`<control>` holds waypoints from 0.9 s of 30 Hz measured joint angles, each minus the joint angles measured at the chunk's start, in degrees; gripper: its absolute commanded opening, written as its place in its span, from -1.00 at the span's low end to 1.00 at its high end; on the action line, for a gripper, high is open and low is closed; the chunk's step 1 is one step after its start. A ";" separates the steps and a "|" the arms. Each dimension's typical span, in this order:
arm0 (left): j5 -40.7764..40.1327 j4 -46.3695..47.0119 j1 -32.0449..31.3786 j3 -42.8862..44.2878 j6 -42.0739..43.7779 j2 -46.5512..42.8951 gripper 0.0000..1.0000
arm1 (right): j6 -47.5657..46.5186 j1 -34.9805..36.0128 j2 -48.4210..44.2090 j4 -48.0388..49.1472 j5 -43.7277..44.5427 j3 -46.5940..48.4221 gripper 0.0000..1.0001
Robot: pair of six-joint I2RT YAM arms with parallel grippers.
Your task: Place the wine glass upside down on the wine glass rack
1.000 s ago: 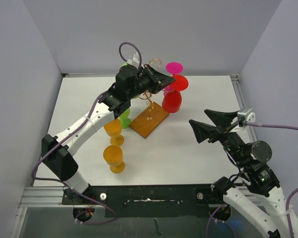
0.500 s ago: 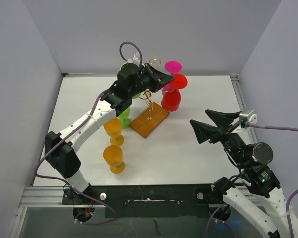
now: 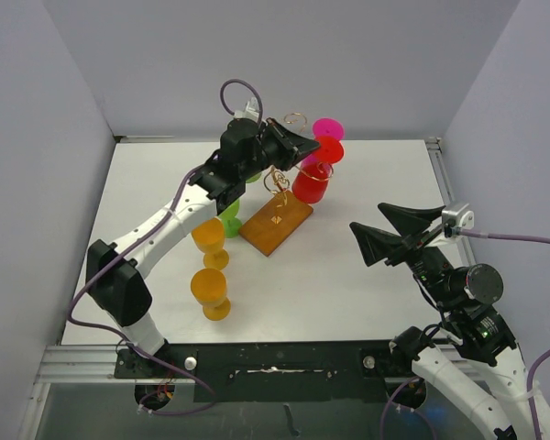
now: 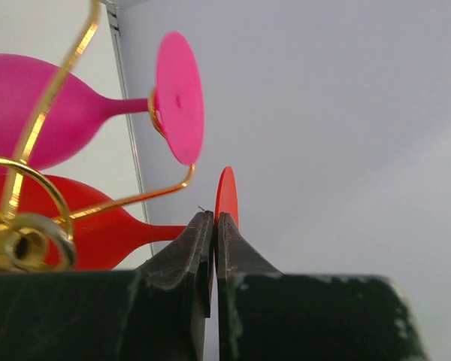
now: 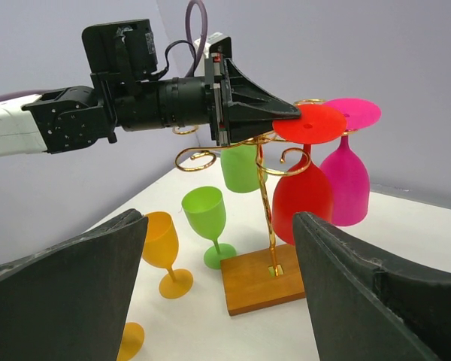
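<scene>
A red wine glass (image 3: 310, 186) hangs upside down, and my left gripper (image 3: 317, 147) is shut on the rim of its round foot (image 5: 310, 122). In the left wrist view the foot (image 4: 226, 194) shows edge-on between the closed fingertips. Its stem runs beside a curled gold arm (image 4: 135, 199) of the wine glass rack (image 3: 275, 226); whether it rests on the wire I cannot tell. My right gripper (image 3: 365, 215) is open and empty, well to the right of the rack and facing it.
A pink glass (image 5: 346, 188) and a green glass (image 5: 240, 165) hang upside down on the rack. Left of the wooden base (image 5: 267, 280) stand an upright green glass (image 5: 207, 214) and two orange glasses (image 3: 208, 243) (image 3: 210, 291). Walls close the back and sides.
My left gripper has carried the red glass slightly left, closer to the rack's post. The right arm has barely moved.
</scene>
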 measured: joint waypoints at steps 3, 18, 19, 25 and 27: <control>-0.74 -0.92 0.00 0.28 0.68 0.74 -1.00 | 0.02 0.00 0.00 0.04 0.00 0.00 0.60; -4.72 -3.67 -0.15 0.68 3.74 0.04 -1.00 | 0.26 0.00 0.00 0.11 -0.04 -0.02 0.60; -4.68 -3.54 -0.15 0.09 3.72 -0.50 -1.00 | 0.26 0.00 0.00 0.11 -0.07 -0.02 0.60; -4.74 -3.10 -0.22 -4.28 3.32 -4.87 -1.00 | 0.48 0.00 0.00 0.20 -0.09 -0.09 0.61; -4.76 -3.13 -0.22 -5.31 3.21 -6.03 -1.00 | 0.61 0.00 0.00 0.37 -0.11 -0.22 0.61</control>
